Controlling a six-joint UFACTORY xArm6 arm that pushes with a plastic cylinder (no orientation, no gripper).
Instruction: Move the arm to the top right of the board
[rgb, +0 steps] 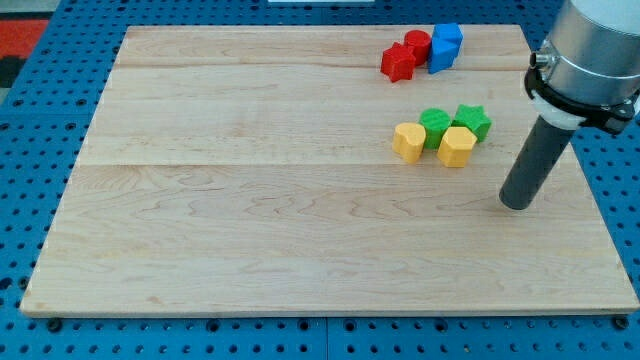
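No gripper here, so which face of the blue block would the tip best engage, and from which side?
Judgement only: my tip can't grip, only push. The blue block touches the red cylinder on its left, with the red star beyond it. Its right face is bare, so come from the view's right and press mid-face. My tip now sits lower right, apart from all blocks.

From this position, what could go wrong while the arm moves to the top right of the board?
1. My tip rests at the view's right, below and right of the green star block and yellow blocks. Drifting left on the way up could knock that cluster.
2. The blue block and red blocks sit near the top right; stopping too far left may push them.
3. Overshooting could carry the tip off the board.
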